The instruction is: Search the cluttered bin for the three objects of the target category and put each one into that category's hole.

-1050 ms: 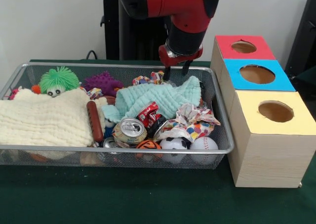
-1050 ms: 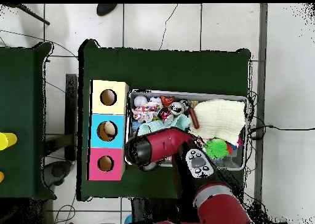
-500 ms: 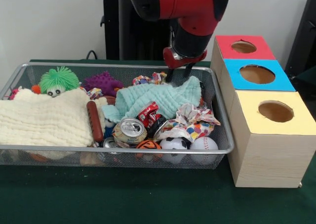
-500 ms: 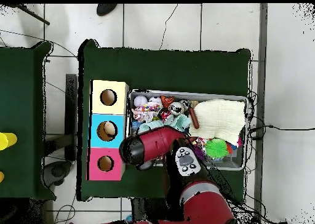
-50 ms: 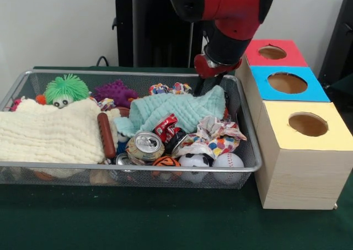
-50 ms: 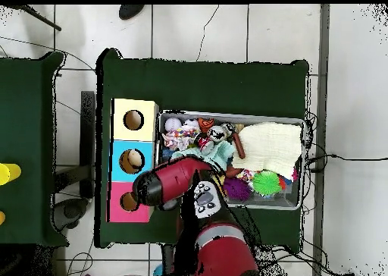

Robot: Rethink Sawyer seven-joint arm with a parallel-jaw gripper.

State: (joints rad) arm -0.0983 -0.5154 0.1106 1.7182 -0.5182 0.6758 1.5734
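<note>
**Over the bin's back right corner, the gripper hangs with little to read**

From the left of the front view, a cream cloth (image 5: 49, 131) covers much of the wire bin (image 5: 251, 150), hiding whatever lies under it; only a sliver of something red and orange shows at its far left edge. Behind it sit a green fuzzy toy (image 5: 65, 90) and a purple spiky ball (image 5: 115, 91), the latter partly blocked by the cloth. A hot dog (image 5: 106, 134) lies along the cloth's right edge. Next come a dented can (image 5: 145, 147), a crushed red can (image 5: 167, 128), and a teal cloth (image 5: 179, 111) draped over the middle. Along the front wall sit a small basketball (image 5: 166, 161), a soccer ball (image 5: 194, 161) and a baseball (image 5: 228, 160), all half masked by the mesh. Crumpled patterned paper (image 5: 212, 137) rests above them.

The gripper (image 5: 208, 84) hovers just over the teal cloth's back edge; its two dark fingers stand slightly apart, grasping nothing. In the overhead view the arm covers it entirely.

Right of the bin stands a box with red (image 5: 272, 52), blue (image 5: 287, 83) and yellow holes (image 5: 308, 124).
</note>
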